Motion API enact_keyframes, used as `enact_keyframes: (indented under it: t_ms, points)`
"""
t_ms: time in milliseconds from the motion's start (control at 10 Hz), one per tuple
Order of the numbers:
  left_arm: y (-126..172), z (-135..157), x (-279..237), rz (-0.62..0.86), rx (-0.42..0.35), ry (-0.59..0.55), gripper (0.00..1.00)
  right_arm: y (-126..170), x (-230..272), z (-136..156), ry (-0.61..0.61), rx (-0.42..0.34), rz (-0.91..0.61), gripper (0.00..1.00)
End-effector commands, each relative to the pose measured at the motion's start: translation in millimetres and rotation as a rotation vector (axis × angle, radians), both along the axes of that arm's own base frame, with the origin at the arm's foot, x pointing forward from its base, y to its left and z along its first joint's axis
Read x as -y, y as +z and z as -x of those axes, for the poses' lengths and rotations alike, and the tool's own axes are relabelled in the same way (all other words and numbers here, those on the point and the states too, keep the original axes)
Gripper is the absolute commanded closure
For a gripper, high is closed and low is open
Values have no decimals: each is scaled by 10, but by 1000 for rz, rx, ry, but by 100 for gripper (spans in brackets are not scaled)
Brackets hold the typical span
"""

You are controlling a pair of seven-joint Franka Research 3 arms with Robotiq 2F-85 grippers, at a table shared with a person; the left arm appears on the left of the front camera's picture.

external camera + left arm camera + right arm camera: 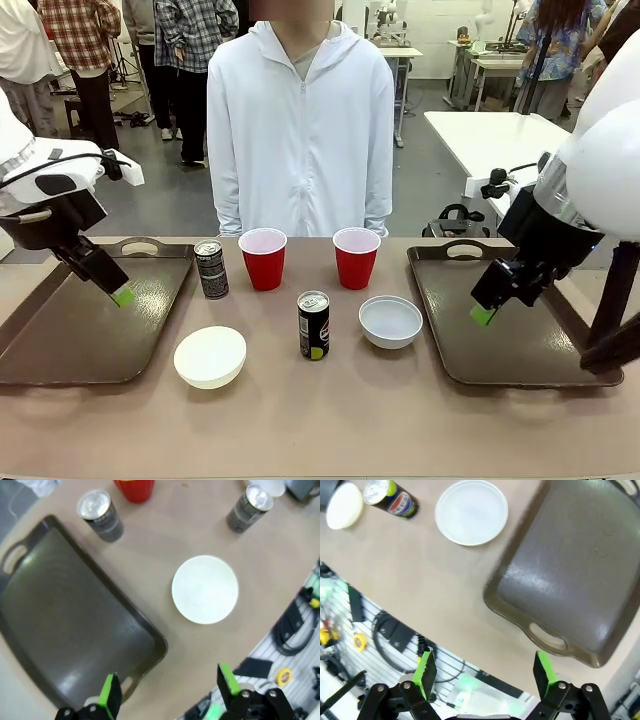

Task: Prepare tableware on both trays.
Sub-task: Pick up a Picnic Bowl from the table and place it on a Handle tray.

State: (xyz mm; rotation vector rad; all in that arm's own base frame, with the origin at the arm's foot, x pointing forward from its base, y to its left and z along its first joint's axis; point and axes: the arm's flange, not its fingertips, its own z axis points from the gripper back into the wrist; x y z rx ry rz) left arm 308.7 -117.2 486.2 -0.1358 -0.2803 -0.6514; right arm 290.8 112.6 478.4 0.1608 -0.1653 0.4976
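Two dark brown trays lie empty, the left tray [60, 345] [60, 625] and the right tray [530, 345] [580, 565]. Between them on the table stand two red cups [263, 258] [356, 257], a dark can [211, 268] [101, 516] and another can [314, 325] [250, 509] [390, 499]. The cream-white bowl [210, 356] [205, 589] [344, 499] and the grey-blue bowl [391, 321] [471, 512] sit nearer me. My left gripper [122, 295] [167, 692] hovers open over the left tray. My right gripper [483, 315] [482, 672] hangs open above the right tray's inner edge. Neither holds anything.
A person in a white hoodie [300, 120] stands at the far side of the brown table [300, 430], hands out of sight. Cables and tools lie on the floor below the table's near edge [295, 630] [385, 630].
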Motion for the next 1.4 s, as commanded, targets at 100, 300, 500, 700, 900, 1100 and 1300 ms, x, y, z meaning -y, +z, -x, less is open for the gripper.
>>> enact_keyframes:
  t_ms: [100, 300, 500, 700, 900, 1100, 1300]
  points:
    - [71, -120, -835, 475, -70, 103, 0, -17, 935, -187, -54, -176, -467, 0]
    - [194, 57, -1437, 626, -61, 170, 0, -169, 1501, -83, -130, -232, -667, 0]
    - [194, 194, -1891, 668, -97, 252, 0, -331, 1998, 31, -202, -268, -820, 0]
    - [163, 226, -2138, 622, -159, 321, 0, -381, 2283, 138, -265, -252, -858, 0]
    - [59, 169, -2393, 660, -212, 370, 0, -402, 2344, 159, -284, -256, -872, 0]
    - [-69, 161, -2525, 685, -229, 419, 0, -417, 2368, 146, -322, -253, -842, 0]
    - [-125, 218, -2728, 695, -229, 471, 0, -422, 2382, 163, -337, -253, -835, 0]
